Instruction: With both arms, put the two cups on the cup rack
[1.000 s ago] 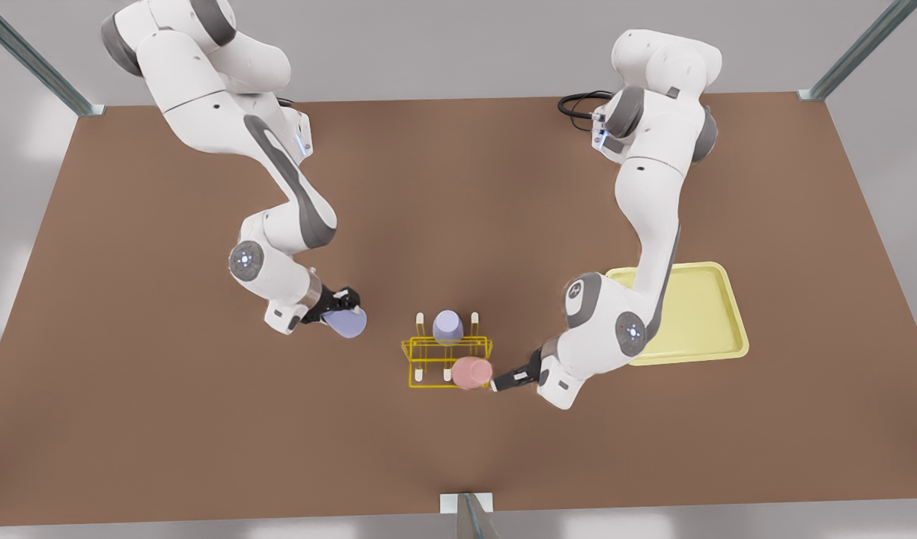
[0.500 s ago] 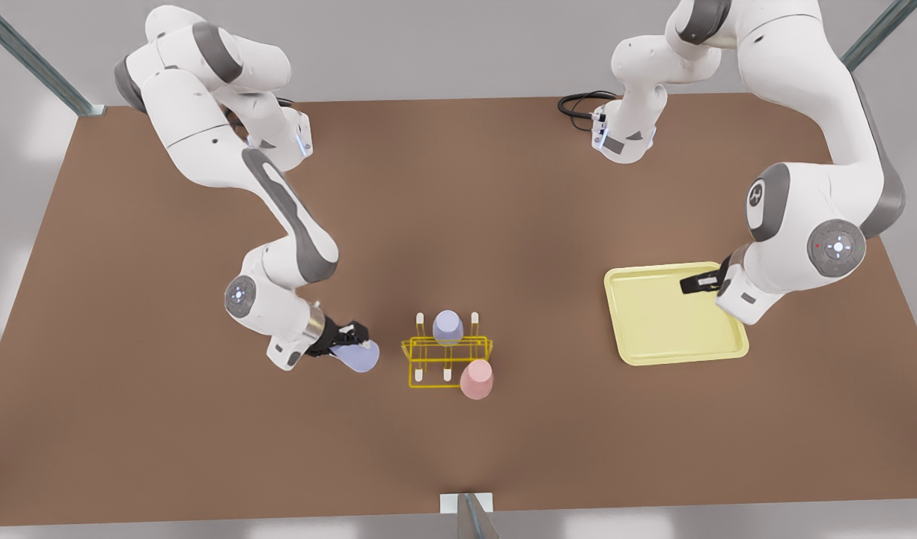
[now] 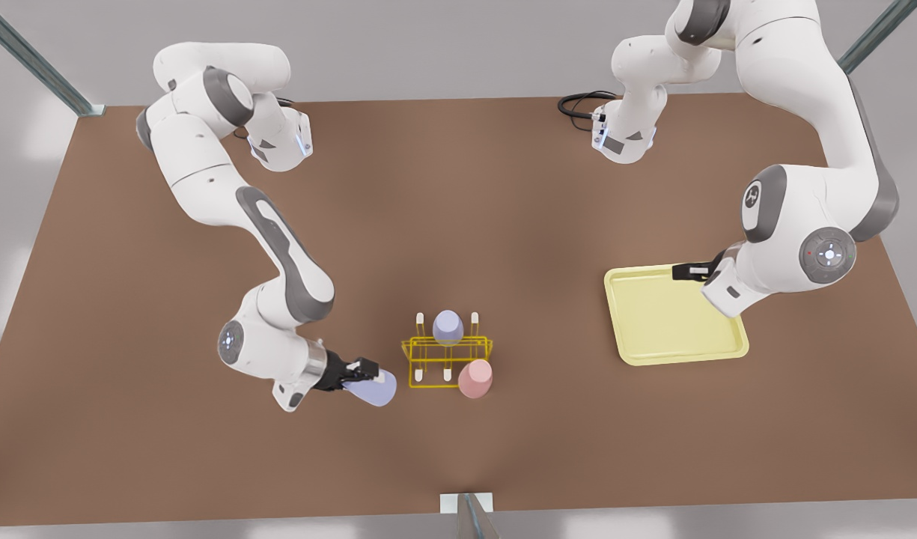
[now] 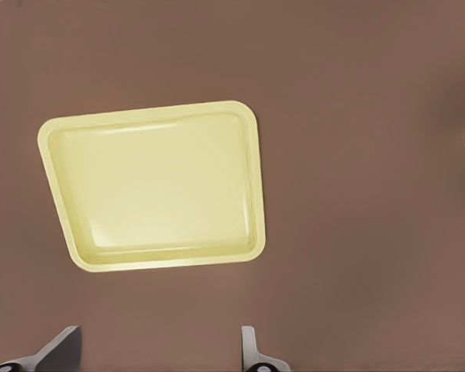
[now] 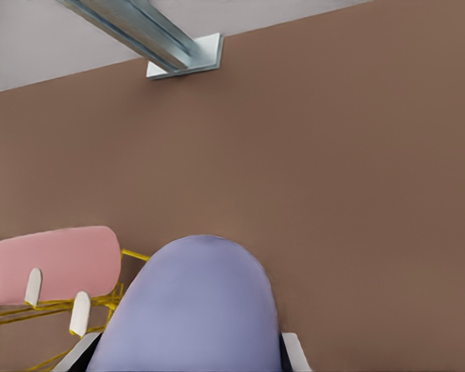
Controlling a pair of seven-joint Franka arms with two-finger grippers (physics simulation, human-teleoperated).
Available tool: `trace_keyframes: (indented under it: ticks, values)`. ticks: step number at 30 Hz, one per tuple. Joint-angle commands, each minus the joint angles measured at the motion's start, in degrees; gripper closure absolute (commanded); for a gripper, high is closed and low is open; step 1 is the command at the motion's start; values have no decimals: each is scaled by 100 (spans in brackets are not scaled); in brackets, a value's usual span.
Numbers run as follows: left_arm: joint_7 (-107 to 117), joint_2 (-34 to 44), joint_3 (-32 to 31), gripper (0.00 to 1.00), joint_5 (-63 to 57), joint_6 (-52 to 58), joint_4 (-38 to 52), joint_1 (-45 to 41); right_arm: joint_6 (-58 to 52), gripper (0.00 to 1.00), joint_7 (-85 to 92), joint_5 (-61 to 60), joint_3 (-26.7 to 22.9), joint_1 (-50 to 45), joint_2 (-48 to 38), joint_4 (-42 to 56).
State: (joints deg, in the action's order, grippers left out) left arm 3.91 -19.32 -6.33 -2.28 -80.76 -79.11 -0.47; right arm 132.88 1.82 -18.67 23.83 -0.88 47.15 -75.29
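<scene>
The yellow cup rack (image 3: 428, 349) stands mid-table. The pale pink cup (image 3: 474, 378) sits upturned on a peg at the rack's near corner on the front view's right, and shows again in the right wrist view (image 5: 54, 263) over the rack wires (image 5: 31, 314). My right gripper (image 3: 362, 372), on the front view's left, is shut on the lavender cup (image 3: 376, 389), tilted just beside the rack; that cup (image 5: 194, 310) bulks close between the fingers. My left gripper (image 3: 686, 271) hangs open over the tray's far edge, with its fingertips (image 4: 252, 349) apart and nothing between them.
A second lavender cup (image 3: 448, 326) sits on a rear peg of the rack. The pale-yellow tray (image 3: 727, 348) lies on the front view's right, and the left wrist view shows it too (image 4: 151, 186). A metal post bracket (image 3: 465, 503) marks the near table edge.
My left gripper let go of the pink cup on the rack and pulled back to above the tray. My right gripper carried the lavender cup nearer and toward the rack.
</scene>
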Motion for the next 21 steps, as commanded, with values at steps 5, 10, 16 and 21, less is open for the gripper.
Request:
trace_keyframes:
  ticks: [5, 10, 16, 21]
  values:
    - [-742, 16, 0, 0, -1, 34, 9, 3, -61, 18, -86, -541, 166, -17, 110, 164]
    - [-760, 7, -9, 0, 105, 34, 0, 29, 97, 18, -68, -813, 227, -114, 181, 146]
    - [-751, -2, -9, 0, 114, 34, 0, 20, 299, 18, -59, -822, 307, -193, 260, 137]
    - [-742, -2, -9, 0, 105, 34, 9, 12, 379, 0, -68, -822, 386, -193, 304, 155]
